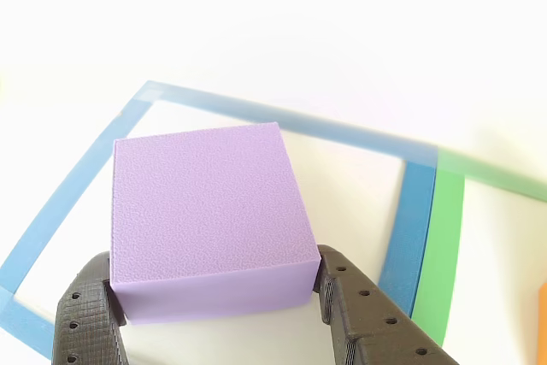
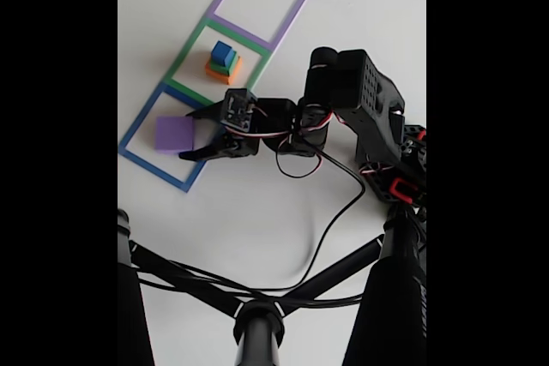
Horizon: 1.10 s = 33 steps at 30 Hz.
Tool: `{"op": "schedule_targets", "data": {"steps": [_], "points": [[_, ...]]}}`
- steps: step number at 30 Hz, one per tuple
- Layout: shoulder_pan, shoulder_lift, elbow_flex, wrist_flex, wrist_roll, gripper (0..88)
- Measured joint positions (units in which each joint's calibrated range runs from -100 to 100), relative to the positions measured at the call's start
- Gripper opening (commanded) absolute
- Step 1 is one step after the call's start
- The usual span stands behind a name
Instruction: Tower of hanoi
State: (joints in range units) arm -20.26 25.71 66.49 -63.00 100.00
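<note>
Currently the gripper (image 1: pixel 218 297) straddles the purple slab (image 1: pixel 205 211) inside the blue outline (image 2: pixel 159 139), fingers touching both flanks – seemingly clamped (largest piece, so presumably due to move) – while the blue cube (image 2: pixel 224 52) sits on the green block (image 2: pixel 221 69) beyond, within the green outline (image 2: pixel 184 57).

White table (image 2: pixel 257 212) bears taped square outlines (image 2: pixel 219 66), purple slab (image 2: pixel 174 135), stacked blocks (image 2: pixel 223 61).
</note>
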Motion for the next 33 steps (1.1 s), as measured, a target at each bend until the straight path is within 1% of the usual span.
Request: {"op": "schedule_targets", "data": {"steps": [7,15,17,20,23,26,28,29,33], "points": [[0.0,0.0,0.0,-0.08,0.0,31.2],[0.0,-0.59,0.44,-0.96,0.0,32.7],[0.0,-2.62,1.39,-0.88,0.0,32.4],[0.0,-8.86,3.05,2.49,0.0,32.0],[0.0,-17.39,4.35,8.91,0.0,27.3],[0.41,-27.69,4.44,17.9,0.0,15.5],[1.31,-35.8,4.44,26.73,0.0,8.2],[1.64,-40.02,4.09,32.02,0.0,6.3],[1.8,-58.51,0.35,56.42,0.0,2.6]]}}
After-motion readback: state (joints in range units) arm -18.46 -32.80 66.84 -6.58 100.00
